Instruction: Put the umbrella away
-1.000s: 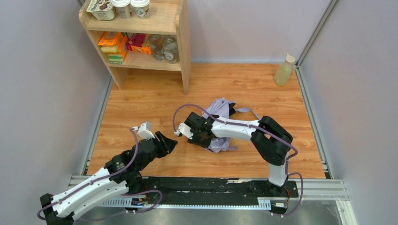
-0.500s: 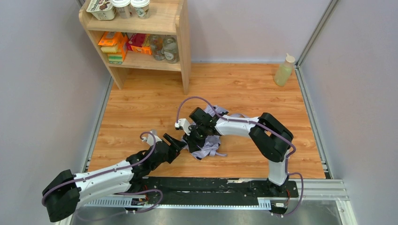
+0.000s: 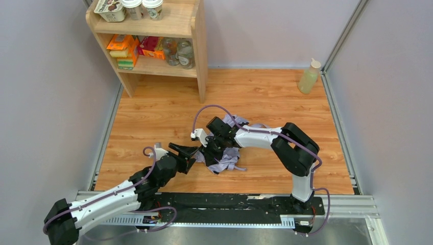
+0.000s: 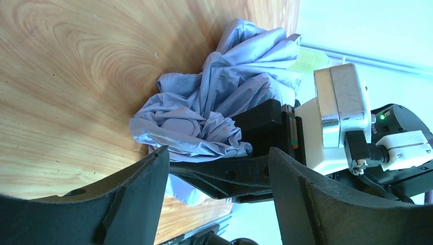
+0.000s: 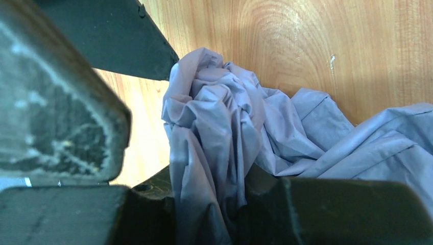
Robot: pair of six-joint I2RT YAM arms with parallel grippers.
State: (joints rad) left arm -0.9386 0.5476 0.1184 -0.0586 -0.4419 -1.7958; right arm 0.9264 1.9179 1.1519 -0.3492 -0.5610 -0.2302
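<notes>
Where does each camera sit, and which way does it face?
Top external: above, behind the robot, looking down on the table and both arms.
Left wrist: looks past its open left hand at the umbrella and right hand.
Right wrist: close on umbrella fabric pinched in its own hand.
Shared: both wrist views show the umbrella.

The umbrella (image 3: 229, 161) lies near the middle of the surface (image 3: 153, 117), a little toward the near edge. The right gripper (image 3: 209, 152) reaches in from the right and sits over the umbrella's left part, with fabric between its fingers. The left gripper (image 3: 191, 155), coming from the near left, is just left of the umbrella. A shelf unit (image 3: 200, 46) stands at the far left, with containers (image 3: 133, 7) on top and boxes (image 3: 122, 48) and jars (image 3: 181, 51) on the shelf below. A bottle (image 3: 309, 76) stands in the far right corner.
</notes>
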